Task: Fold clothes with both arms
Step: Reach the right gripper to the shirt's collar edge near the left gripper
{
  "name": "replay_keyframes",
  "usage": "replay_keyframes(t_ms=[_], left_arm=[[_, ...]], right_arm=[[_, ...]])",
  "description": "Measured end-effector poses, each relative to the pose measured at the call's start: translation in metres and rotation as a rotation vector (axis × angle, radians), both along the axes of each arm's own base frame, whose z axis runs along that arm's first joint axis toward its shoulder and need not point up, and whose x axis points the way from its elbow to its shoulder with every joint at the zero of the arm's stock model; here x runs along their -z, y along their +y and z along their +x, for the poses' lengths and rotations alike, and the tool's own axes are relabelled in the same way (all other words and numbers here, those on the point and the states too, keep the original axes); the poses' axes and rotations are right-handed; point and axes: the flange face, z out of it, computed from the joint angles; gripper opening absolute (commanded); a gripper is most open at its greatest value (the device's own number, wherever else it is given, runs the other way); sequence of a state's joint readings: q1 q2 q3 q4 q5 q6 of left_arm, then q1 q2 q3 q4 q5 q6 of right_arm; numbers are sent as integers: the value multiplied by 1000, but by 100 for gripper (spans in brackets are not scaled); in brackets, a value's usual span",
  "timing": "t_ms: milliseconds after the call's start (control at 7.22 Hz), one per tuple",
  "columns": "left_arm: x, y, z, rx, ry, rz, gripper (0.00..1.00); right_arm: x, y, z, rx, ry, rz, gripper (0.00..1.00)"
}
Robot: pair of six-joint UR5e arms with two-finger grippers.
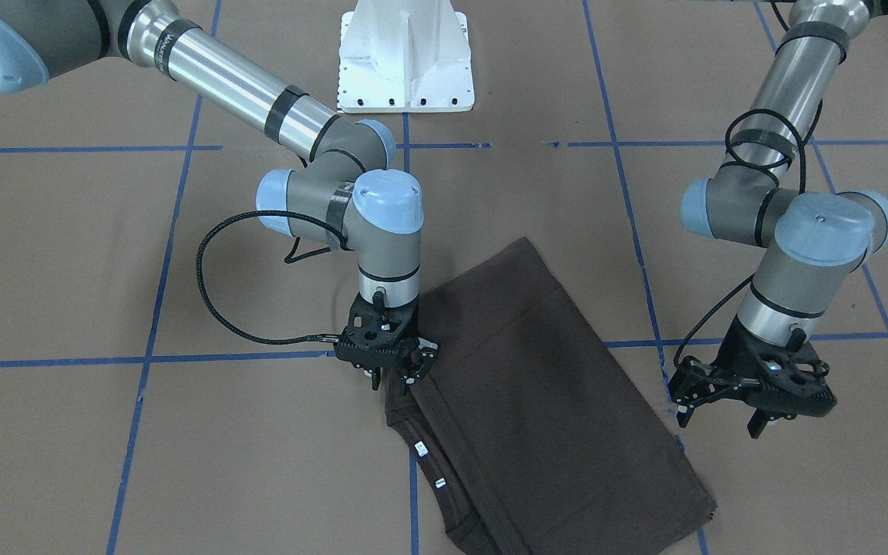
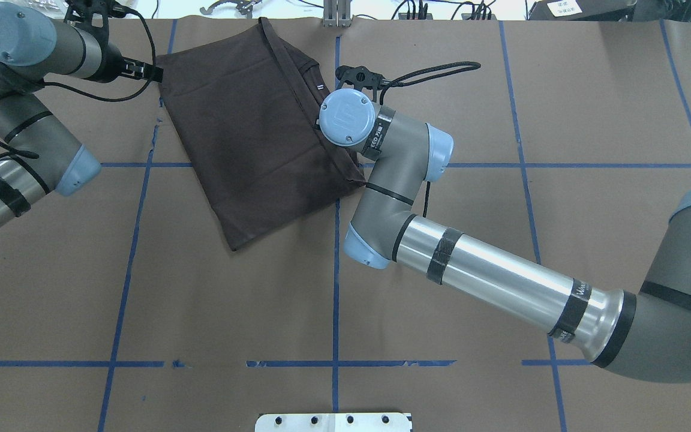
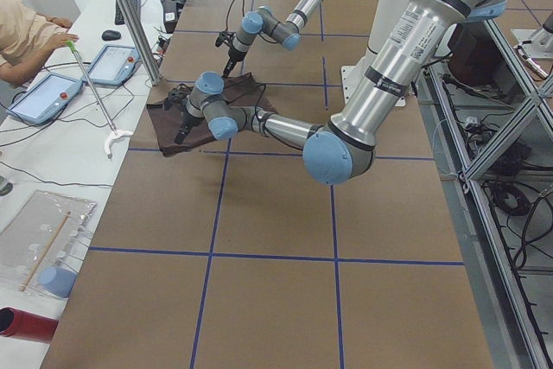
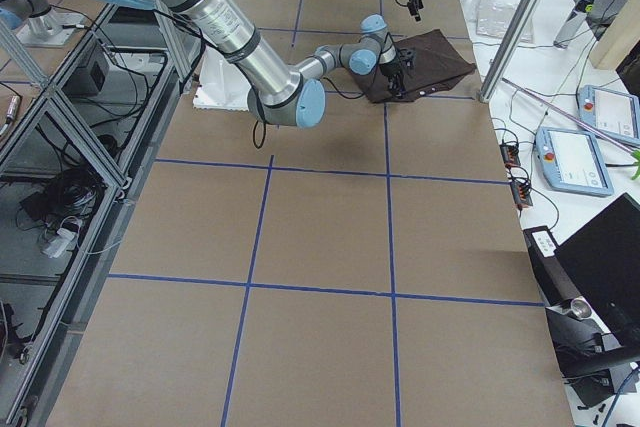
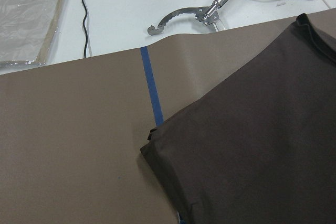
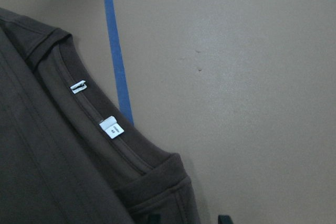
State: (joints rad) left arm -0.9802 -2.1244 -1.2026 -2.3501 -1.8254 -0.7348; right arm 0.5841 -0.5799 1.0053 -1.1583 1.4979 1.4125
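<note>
Matt soft cloth on the T-shirt (image 1: 536,370), ribbed neck; smooth shiny metal along right arm (image 1: 236,77), left arm (image 1: 795,73); matt brown paper table (image 1: 66,247).

open table (image 1: 66,254) flanking T-shirt (image 1: 536,370), pedestal (image 1: 405,62) apart

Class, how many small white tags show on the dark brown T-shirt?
2, both on the ribbed neckband of the dark brown T-shirt: upper white tag, lower white tag. Folds may hide more.
</note>
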Motion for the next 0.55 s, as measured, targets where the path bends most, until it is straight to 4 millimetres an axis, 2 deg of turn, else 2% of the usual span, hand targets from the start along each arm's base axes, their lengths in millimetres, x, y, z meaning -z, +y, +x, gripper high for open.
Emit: replay_keyframes(t_ms=[554], left_arm=[[-1,0,0,0,-1,-1,100]], right_arm=[[-7,4,-7,0,19,1,47]])
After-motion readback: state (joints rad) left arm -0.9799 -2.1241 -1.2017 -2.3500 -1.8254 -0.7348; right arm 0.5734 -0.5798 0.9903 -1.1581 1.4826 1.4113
